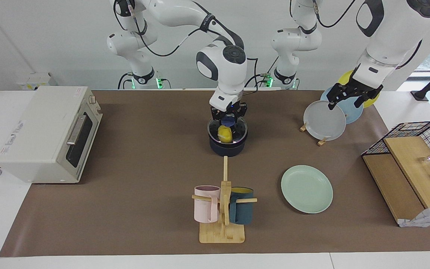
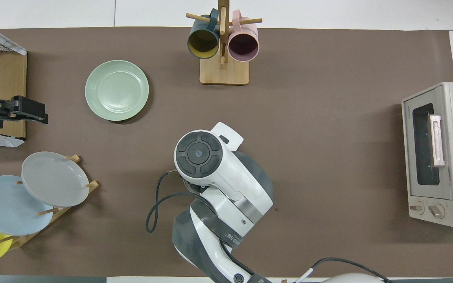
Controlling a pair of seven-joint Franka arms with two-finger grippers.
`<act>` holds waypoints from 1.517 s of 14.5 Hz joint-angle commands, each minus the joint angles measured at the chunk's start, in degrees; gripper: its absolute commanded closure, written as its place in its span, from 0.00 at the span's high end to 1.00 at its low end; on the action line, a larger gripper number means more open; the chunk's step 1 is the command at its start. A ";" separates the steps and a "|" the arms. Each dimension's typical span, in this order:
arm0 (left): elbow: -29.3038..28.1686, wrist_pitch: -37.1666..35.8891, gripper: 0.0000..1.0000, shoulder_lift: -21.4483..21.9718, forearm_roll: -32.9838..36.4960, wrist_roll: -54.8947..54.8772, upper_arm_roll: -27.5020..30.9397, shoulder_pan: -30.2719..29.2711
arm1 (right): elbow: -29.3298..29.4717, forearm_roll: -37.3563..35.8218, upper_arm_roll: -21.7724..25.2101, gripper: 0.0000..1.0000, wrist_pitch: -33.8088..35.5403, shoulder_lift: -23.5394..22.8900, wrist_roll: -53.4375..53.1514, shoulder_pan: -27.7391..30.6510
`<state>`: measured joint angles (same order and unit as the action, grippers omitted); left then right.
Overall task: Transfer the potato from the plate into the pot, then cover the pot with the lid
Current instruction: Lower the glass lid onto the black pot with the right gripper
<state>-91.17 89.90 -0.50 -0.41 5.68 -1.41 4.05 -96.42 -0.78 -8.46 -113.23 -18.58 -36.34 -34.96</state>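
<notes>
The yellow potato [image 1: 225,134] lies inside the dark navy pot [image 1: 228,148] in the middle of the table. The glass lid [image 1: 239,130] is level over the pot at its rim. My right gripper [image 1: 228,116] comes straight down and is shut on the lid's blue knob [image 1: 228,120]. Whether the lid rests on the rim I cannot tell. The mint-green plate [image 1: 307,189] [image 2: 116,90] lies bare, farther from the robots, toward the left arm's end. My left gripper [image 1: 350,100] [image 2: 34,113] hangs open and holds nothing, above the upright plates. In the overhead view the right arm hides pot, lid and potato.
A toaster oven [image 1: 47,130] stands at the right arm's end. A wooden mug tree [image 1: 222,209] with two mugs stands farther out than the pot. A rack of upright plates [image 1: 325,121] and a wire basket [image 1: 420,136] with wooden boards are at the left arm's end.
</notes>
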 commanded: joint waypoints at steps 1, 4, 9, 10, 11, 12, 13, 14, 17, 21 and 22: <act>0.29 -0.96 1.00 -0.03 1.03 -0.67 0.27 -0.09 | -1.31 0.86 -0.07 0.00 -1.03 0.91 -1.10 0.07; -0.94 -1.04 1.00 0.50 1.02 -0.14 0.18 0.00 | -1.40 0.25 -0.15 0.00 -1.29 0.30 -1.10 -0.02; -1.56 -0.69 1.00 1.11 1.02 -0.05 0.18 0.00 | -1.40 -0.01 -0.07 0.00 -2.70 0.03 -0.84 -0.28; -1.47 -0.69 1.00 1.03 1.02 -0.05 0.18 0.00 | -1.32 -0.19 -0.07 0.00 -3.13 -0.23 -0.84 -0.28; -1.47 -0.61 1.00 1.03 1.02 -0.05 0.18 0.00 | -1.23 -0.54 -0.07 0.00 -3.57 -0.32 -0.84 -0.19; -1.55 -0.61 1.00 1.03 1.02 -0.05 0.18 0.00 | -1.23 -1.67 -0.07 0.00 -3.66 -0.41 -0.84 -0.11; -1.56 -0.43 1.00 1.03 1.02 -0.14 0.18 -0.09 | -1.23 -2.73 -0.07 0.00 -3.66 -0.41 -0.84 -0.10; -1.56 -0.43 1.00 1.03 1.02 -0.40 0.27 -0.09 | -1.23 -3.35 -0.07 0.00 -3.66 -0.41 -0.84 -0.10; -1.47 0.44 1.00 1.03 1.02 -0.75 0.27 -0.18 | -1.14 -6.16 -0.07 0.00 -3.75 -0.32 -0.93 -0.28; -1.47 0.71 1.00 1.03 1.02 -0.76 0.27 -0.53 | -1.32 -6.08 -0.07 0.00 -5.25 -0.49 -1.10 -0.11; -1.47 0.71 1.00 0.94 1.02 -0.67 0.27 -0.62 | -1.32 -5.64 -0.07 0.00 -5.16 -0.49 -1.10 -0.02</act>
<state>-91.67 89.88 -0.48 -0.41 5.68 -1.23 3.65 -96.89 -5.82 -8.51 -116.62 -19.03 -36.34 -35.38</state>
